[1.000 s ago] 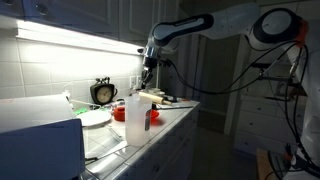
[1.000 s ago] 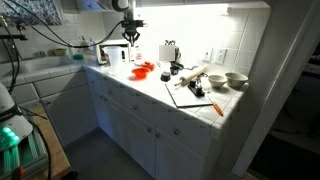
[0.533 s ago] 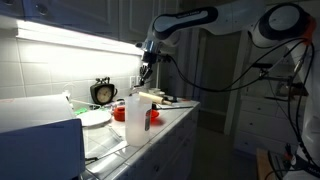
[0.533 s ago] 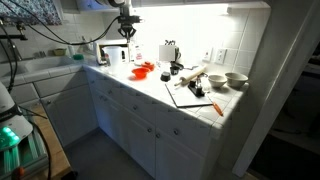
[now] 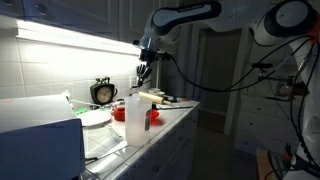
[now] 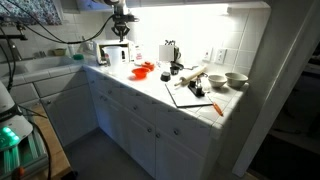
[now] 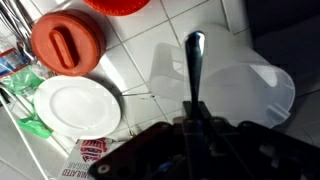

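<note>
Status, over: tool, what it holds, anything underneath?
Tool shut on dark utensil. Utensil held above clear pitcher. White plate, orange lid off to the side.

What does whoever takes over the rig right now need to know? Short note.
Gripper: shut on a dark utensil, held high above the counter.
Things: jug right below the utensil; orange lid and white plate beside it on the counter.
Done: utensil is gripped and off the counter.
Left: utensil not yet set down or released.
</note>
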Robot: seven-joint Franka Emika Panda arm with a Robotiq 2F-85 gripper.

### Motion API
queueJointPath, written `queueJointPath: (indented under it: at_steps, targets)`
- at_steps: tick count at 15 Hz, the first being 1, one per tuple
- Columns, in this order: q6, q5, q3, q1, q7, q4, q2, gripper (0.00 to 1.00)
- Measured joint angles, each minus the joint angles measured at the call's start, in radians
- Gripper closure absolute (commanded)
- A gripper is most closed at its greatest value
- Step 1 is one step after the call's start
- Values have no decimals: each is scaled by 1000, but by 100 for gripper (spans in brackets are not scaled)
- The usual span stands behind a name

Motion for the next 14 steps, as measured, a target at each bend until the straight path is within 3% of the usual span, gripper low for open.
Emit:
queueJointPath:
  at_steps: [7, 14]
  targets:
    - [28, 0, 8, 49, -21, -62, -9, 98]
    - [194, -3, 8, 70, -41, -176, -47, 98]
